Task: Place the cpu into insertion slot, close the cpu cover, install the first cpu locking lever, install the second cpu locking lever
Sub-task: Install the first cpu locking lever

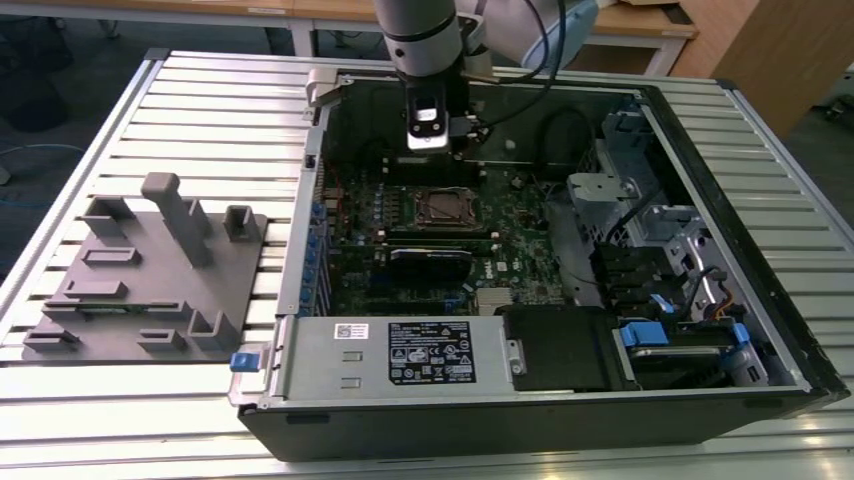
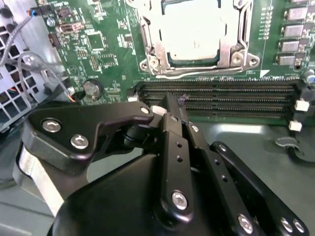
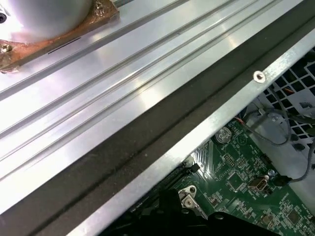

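Observation:
In the second wrist view the insertion slot (image 2: 147, 44) sits on the green board, with the pale face of the cpu (image 2: 192, 27) lying in it. The silvery cpu cover (image 2: 231, 46) lies flat around the chip as a frame. A thin wire lever (image 2: 197, 73) runs along the socket's near edge; whether it is latched I cannot tell. My gripper (image 2: 170, 101) is shut with nothing in it, its black tips just short of the socket, over the long memory slots (image 2: 221, 96). In the exterior view my gripper (image 1: 441, 152) hangs inside the open case, just behind the insertion slot (image 1: 443, 205).
The open computer case (image 1: 747, 380) lies on a slatted aluminium table (image 1: 214, 110). A white-labelled power supply (image 1: 400, 355) fills the front. Drive bays and cables (image 1: 641, 220) crowd the exterior view's right. A grey fixture block (image 1: 147, 270) stands at the exterior view's left.

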`<state>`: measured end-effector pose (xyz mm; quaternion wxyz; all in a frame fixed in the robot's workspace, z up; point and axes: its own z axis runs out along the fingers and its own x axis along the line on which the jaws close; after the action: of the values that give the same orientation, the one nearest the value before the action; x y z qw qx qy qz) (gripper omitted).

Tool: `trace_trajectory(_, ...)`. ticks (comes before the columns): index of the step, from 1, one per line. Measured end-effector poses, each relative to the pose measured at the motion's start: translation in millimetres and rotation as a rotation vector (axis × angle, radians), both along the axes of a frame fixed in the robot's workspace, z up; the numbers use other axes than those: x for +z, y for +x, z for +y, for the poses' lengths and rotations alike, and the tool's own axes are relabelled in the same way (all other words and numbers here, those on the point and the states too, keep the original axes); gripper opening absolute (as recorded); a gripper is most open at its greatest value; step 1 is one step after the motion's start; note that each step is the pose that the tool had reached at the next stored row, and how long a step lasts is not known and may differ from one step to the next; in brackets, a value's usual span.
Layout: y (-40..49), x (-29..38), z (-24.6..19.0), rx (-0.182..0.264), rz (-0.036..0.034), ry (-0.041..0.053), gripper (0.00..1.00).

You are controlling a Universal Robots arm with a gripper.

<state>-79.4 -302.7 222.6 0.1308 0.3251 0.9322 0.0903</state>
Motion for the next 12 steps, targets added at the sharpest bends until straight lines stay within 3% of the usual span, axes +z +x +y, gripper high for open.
trace_trajectory(7, 0.0, 0.1, 0.0, 0.000, 0.0012, -0.0001, 0.10)
trace_trajectory(9, 0.1, 0.1, 0.0, 0.000, 0.0115, -0.0061, 0.10)
trace_trajectory(12, 0.4, -0.3, 0.1, 0.000, 0.0409, -0.0198, 0.10)
